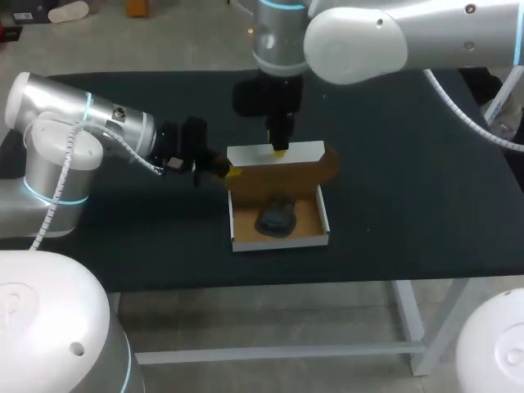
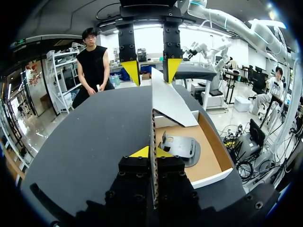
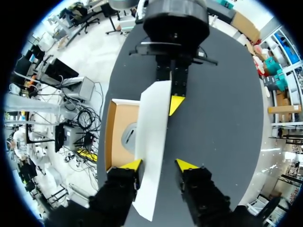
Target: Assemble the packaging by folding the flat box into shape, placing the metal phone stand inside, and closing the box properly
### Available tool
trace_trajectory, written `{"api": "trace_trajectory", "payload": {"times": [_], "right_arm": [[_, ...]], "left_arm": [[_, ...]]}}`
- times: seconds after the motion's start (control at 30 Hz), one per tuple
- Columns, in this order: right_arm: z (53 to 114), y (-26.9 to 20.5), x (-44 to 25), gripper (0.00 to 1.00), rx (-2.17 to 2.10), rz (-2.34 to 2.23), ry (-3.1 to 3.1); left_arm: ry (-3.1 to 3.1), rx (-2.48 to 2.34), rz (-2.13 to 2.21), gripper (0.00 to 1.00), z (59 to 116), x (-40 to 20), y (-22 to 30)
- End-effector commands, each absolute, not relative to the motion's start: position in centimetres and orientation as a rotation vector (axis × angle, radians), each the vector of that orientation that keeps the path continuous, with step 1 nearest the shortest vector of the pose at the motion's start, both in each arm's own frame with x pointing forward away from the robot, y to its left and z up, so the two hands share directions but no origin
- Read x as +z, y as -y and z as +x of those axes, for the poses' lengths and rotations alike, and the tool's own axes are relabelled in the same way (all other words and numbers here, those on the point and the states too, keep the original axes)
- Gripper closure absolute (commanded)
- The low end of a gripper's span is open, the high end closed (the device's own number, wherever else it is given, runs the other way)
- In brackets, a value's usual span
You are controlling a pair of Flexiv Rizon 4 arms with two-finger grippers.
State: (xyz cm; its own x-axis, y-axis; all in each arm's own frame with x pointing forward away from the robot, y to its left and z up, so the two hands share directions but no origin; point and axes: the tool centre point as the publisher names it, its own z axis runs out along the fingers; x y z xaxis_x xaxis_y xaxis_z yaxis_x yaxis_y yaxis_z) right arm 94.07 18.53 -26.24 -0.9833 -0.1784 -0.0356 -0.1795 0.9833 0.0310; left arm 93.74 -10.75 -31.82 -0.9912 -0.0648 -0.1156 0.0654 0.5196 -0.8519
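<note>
— Grippers?
— Left gripper [image 1: 232,171] clenched on the box's [image 1: 282,241] left cardboard edge. Right gripper [image 3: 159,164] spread, straddling the raised lid [image 1: 254,154].
— Stand?
— Phone stand [image 1: 277,218] lies inside box, mid-table.

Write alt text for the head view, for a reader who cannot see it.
An open white cardboard box with a brown inside sits on the black table, a dark metal phone stand in it, its lid raised. The left gripper holds the lid at its left side; the right gripper is at the lid's top edge.
</note>
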Motion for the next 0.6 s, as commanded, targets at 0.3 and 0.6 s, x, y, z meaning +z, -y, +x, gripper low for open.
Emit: {"api": "trace_trajectory", "payload": {"times": [0.3,0.6], "right_arm": [[94.75,-19.13,-27.26,0.69,0.042,-0.282,-3.124],[94.81,-19.33,-27.66,1.00,0.033,-0.284,-3.129]], "left_arm": [[-2.626,-1.477,0.004,1.00,93.79,-31.99,10.82],[-2.626,-1.477,0.004,1.00,93.79,-31.99,10.82]]}}
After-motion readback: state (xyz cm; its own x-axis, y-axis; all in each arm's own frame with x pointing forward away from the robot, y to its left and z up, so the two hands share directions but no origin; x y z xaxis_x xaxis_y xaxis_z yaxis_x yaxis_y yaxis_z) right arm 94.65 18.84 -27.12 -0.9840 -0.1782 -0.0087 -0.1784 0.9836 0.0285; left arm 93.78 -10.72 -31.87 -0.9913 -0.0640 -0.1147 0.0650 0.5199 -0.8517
